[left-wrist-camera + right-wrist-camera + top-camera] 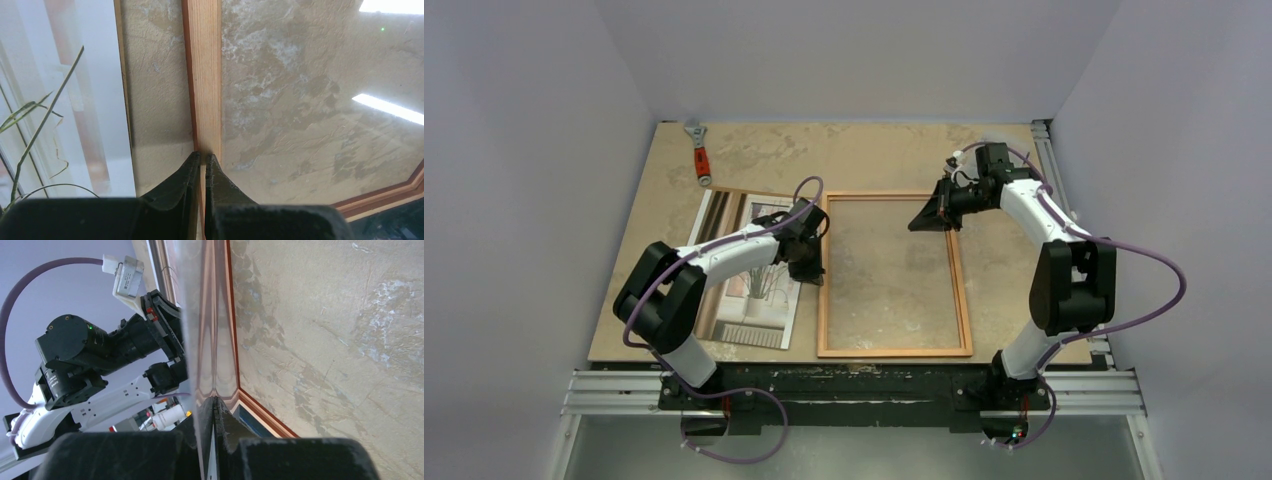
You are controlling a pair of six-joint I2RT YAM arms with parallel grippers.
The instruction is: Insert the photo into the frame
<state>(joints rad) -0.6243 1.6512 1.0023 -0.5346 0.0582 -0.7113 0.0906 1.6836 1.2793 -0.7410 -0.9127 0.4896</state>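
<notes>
The orange-brown wooden frame [894, 351] lies flat mid-table. The photo [759, 310] lies face up just left of it, partly under my left arm. My left gripper [812, 274] points down onto the frame's left rail. In the left wrist view its jaws [204, 157] stand almost together, tips on the rail [205, 75], with the photo [50, 100] beside it. My right gripper [921, 222] is over the frame's far right corner. In the right wrist view it [216, 401] is shut on the edge of a clear pane [192, 315] that mirrors the frame [260, 412].
A wrench with a red handle [699, 150] lies at the far left of the table. A metal rail [1049, 165] runs along the right edge. White walls close in the left, back and right. My left arm [100, 345] shows behind the pane.
</notes>
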